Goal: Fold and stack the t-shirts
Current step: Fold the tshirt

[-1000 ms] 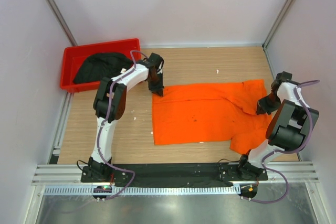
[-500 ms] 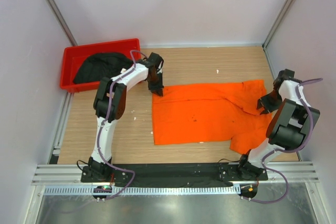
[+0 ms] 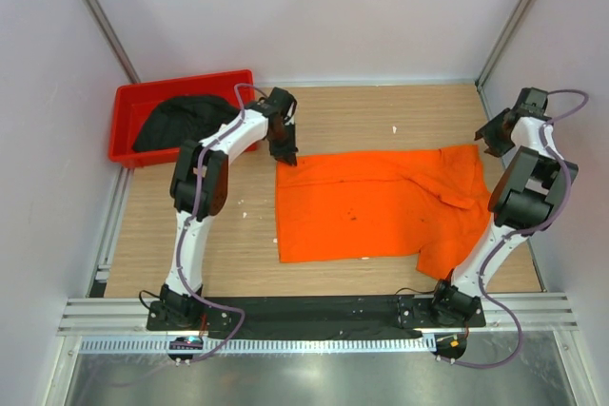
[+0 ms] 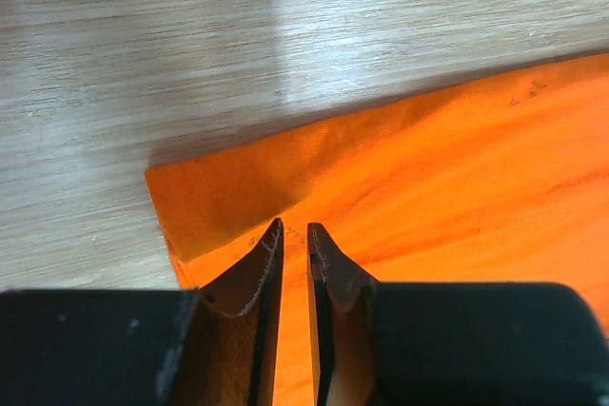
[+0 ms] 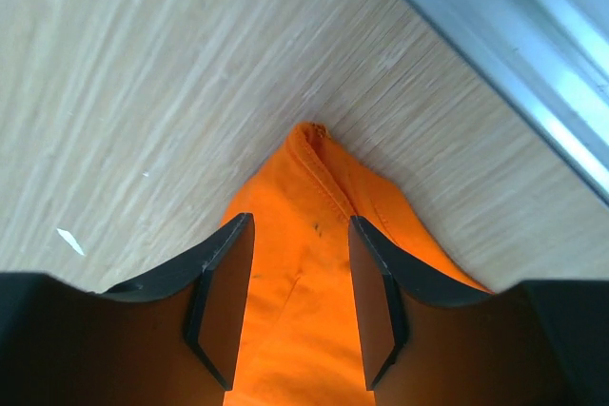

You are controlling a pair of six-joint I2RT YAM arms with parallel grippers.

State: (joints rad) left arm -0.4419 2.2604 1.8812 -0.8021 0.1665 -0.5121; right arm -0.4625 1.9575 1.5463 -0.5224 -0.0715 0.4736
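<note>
Overhead view with 2 wrist views. The orange t-shirt [image 3: 371,202] is lying spread flat on the wooden counter [image 3: 381,111], right of centre, with 1 short sleeve reaching toward the near right edge. The black t-shirt [image 3: 186,121] is lying bunched inside the red bin [image 3: 127,130] at the far left corner of the counter, well apart from the orange one.

I am holding my left claw [image 3: 285,157] down at the far left corner of the orange t-shirt. In the left wrist view this claw [image 4: 295,227] is standing narrow, its 2 fingers almost together, and it is empty, just over the orange cloth [image 4: 457,168] just inside that corner. The corner is sitting slightly raised and is casting a dark shadow along its far edge onto the counter [image 4: 190,45].

I am holding my right claw [image 3: 487,133] beside the far right corner of the same t-shirt, close to the right wall. In the right wrist view this claw [image 5: 301,219] is standing wide and is gripping nothing. The pointed orange corner [image 5: 314,168] is showing between the 2 fingers, lying on the counter [image 5: 143,92]. A metal rail [image 5: 495,54] is running across the upper right of that view, just beyond the counter's edge.
</note>
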